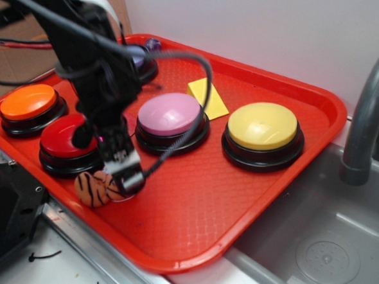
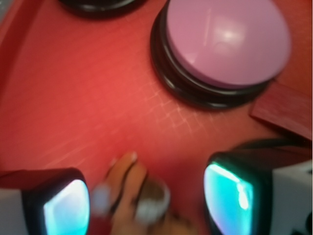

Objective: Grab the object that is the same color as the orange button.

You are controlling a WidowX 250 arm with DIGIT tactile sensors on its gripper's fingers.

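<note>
The small orange plush tiger (image 1: 96,188) with black stripes lies near the front left edge of the red tray (image 1: 291,161). In the wrist view the tiger (image 2: 134,196) shows blurred between the two fingers, with a gap on each side. My gripper (image 1: 124,176) hangs low over the tiger's right part, open, its fingers (image 2: 66,205) straddling the toy. The orange button (image 1: 28,103) stands at the tray's left end, apart from the gripper.
A red button (image 1: 64,144) stands just behind the tiger, a pink button (image 1: 170,115) and a yellow button (image 1: 262,127) further right. A yellow flat piece (image 1: 208,97) lies behind them. A grey sink (image 1: 337,254) and faucet (image 1: 369,101) are at right.
</note>
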